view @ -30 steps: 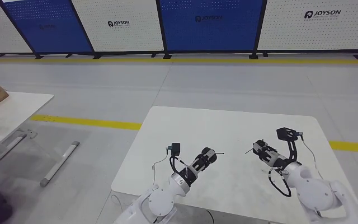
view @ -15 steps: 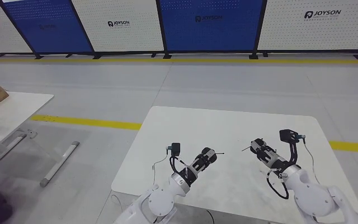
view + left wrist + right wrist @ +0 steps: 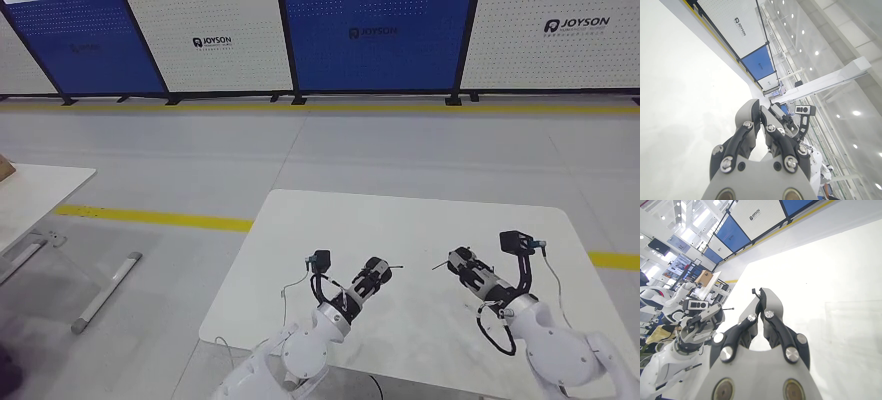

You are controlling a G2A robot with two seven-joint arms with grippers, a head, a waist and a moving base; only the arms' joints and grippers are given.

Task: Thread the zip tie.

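Note:
Over the white table [image 3: 400, 215] my two grippers face each other, a short gap apart. My left gripper [image 3: 380, 267] is shut on a thin black zip tie [image 3: 395, 267], whose free end sticks out toward the right arm. In the right wrist view that zip tie's end [image 3: 728, 309] juts from the left gripper [image 3: 715, 309], farther off. My right gripper [image 3: 452, 259] is also shut, pinching a black zip tie strip [image 3: 438, 266]. Its small square head [image 3: 753, 290] stands just past the right gripper's [image 3: 761, 294] tips. In the left wrist view the left gripper [image 3: 760, 108] has its pads pressed together.
The table's rounded front-left corner lies to the left of the left arm. A second white table [image 3: 30, 190] stands off to the left across open floor. Blue and white panels [image 3: 375, 40] line the back.
My left arm has shifted a little forward and to the right. The right gripper moved slightly to the left a second ago and has held still since. Both stay shut.

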